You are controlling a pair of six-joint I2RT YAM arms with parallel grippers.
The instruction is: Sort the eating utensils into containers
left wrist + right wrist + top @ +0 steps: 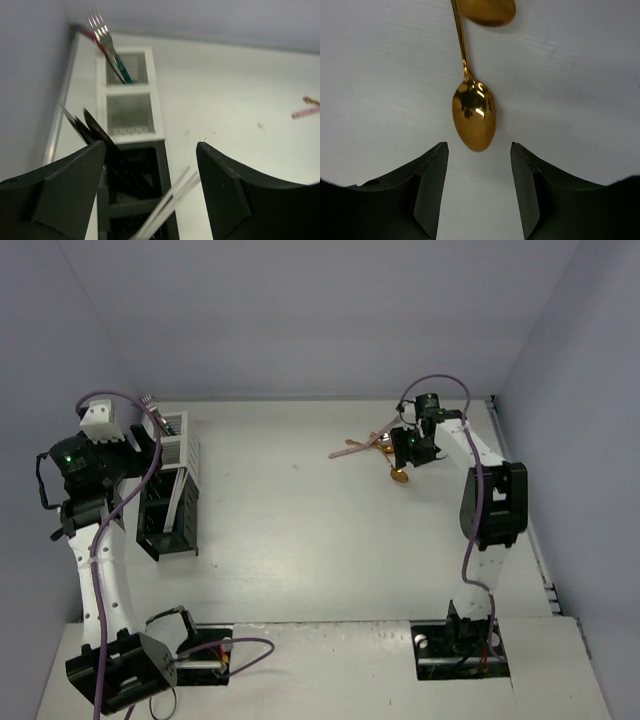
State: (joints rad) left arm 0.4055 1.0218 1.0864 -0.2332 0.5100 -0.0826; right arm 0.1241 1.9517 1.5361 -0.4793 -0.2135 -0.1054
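My left gripper [150, 455] [150, 150] is open and empty, hovering over the caddies at the far left. The white caddy [182, 448] [155, 100] holds a silver fork [102, 30] and a teal-handled piece [124, 72] in its far compartment. The black caddy [165, 520] [165, 175] holds black knives [95, 132] and white chopsticks [172, 197], which lean out between my fingers. My right gripper [405, 455] [479, 147] is open, low over the table. A gold spoon [399, 476] [474, 120] lies with its bowl just ahead of the fingertips. A second gold spoon's bowl [487, 10] lies beyond it.
A pink-handled utensil [350, 450] [305, 112] lies with a few other pieces on the table left of the right gripper. The walls stand close behind and left of the caddies and right of the right arm.
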